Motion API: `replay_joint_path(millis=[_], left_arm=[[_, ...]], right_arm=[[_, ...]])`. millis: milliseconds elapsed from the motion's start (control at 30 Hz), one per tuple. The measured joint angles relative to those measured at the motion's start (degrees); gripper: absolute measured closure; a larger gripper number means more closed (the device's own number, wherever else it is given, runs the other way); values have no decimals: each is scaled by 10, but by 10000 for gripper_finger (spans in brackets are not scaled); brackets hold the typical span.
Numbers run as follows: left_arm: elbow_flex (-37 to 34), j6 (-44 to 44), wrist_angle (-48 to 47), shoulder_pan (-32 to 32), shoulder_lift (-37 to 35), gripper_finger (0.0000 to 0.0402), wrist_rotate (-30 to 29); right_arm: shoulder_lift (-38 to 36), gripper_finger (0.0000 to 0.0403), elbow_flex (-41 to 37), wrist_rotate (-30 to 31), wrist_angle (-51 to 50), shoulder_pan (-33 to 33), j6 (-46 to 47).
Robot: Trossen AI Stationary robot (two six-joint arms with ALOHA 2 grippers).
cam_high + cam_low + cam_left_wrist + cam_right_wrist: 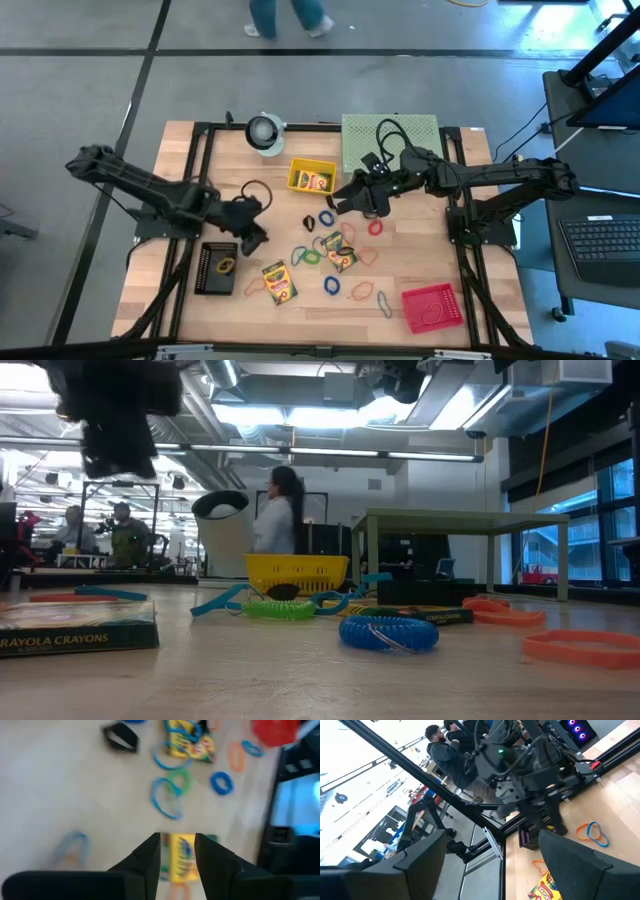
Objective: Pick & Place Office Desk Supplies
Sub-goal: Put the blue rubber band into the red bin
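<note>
Two crayon boxes (pixel 279 283) (pixel 340 252) lie flat on the wooden table among loose rubber bands, such as a blue one (pixel 331 286) and a red one (pixel 375 228). A black clip (pixel 309 222) lies near the middle. My left gripper (pixel 255 237) hovers open above the table, left of the supplies. In the left wrist view its fingers (pixel 150 862) frame a crayon box (pixel 180 855) lying below them. My right gripper (pixel 345 200) hangs high over the middle, wide open (pixel 495 865) and with nothing in it.
A yellow basket (pixel 312 178) holds a crayon box. A black tray (pixel 215 268) holds a yellow band, and a red basket (pixel 432 305) stands at the near right. The green perforated stand (pixel 390 140) and a white desk lamp stand at the far edge. People are in the room behind.
</note>
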Motion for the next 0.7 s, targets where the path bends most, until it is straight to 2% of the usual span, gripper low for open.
replay_joint_path(millis=[300,533,700], left_arm=[[0,201,-28,123,96,309,96],[0,277,-21,185,146,269,161],[0,340,-48,195,158,239,180]], right_arm=[[0,85,0,9,0,0,7],[0,84,0,10,0,0,10],[0,84,0,10,-4,0,9]])
